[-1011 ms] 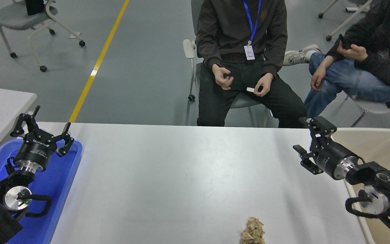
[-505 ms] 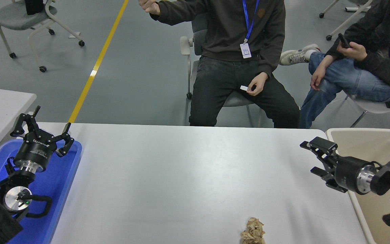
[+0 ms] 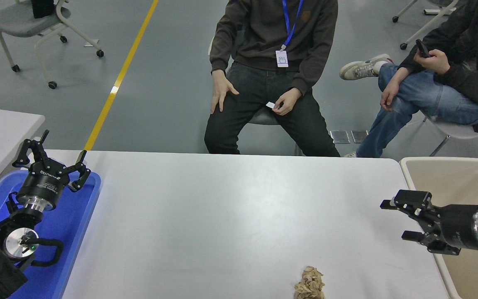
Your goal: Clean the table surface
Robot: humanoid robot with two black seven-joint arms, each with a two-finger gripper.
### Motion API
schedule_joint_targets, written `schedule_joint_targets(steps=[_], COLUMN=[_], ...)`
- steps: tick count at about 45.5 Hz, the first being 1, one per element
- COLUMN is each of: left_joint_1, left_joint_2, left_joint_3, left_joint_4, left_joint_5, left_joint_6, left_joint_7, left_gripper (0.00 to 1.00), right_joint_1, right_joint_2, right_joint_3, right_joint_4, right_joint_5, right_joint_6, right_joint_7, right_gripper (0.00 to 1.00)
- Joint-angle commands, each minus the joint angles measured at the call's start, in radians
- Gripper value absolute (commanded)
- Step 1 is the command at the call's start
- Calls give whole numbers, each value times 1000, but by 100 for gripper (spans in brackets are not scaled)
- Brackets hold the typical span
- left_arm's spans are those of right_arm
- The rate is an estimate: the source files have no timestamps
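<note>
The right gripper (image 3: 394, 220) is held with its fingers spread wide and empty, pointing left high above the right edge of the table surface (image 3: 230, 216), beside a beige bin (image 3: 450, 178) at the table's right end. A crumpled brown paper ball (image 3: 310, 283) is seen lying on the white tabletop near its front edge, well apart from that gripper. The left gripper (image 3: 52, 155) is parked, fingers wide, over a blue tray (image 3: 77, 224) at the lower left, and two people are seated beyond the far side.

Grey floor (image 3: 172, 83), yellow line (image 3: 118, 79), wheeled chair (image 3: 31, 25)
</note>
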Motion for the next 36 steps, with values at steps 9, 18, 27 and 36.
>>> schedule_joint_targets(steps=[9,18,27,36], left_joint_1=[1,1,1,1], left_joint_2=[0,0,0,0], left_joint_3=[0,2,2,2], left_joint_4=[0,0,0,0], left_joint_5=[0,0,0,0], left_joint_6=[0,0,0,2], left_joint_7=[0,0,0,-2], left_gripper=[100,100,100,100], right_joint_1=[51,51,55,66], right_joint_2=[68,162,243,228], right_joint_3=[-19,-19,24,27], right_joint_4=[50,72,122,214], right_joint_5=[-287,-355,-350,-349], right_joint_6=[33,33,51,82], right_joint_7=[-64,-183,-338,-400], right_gripper=[100,100,100,100])
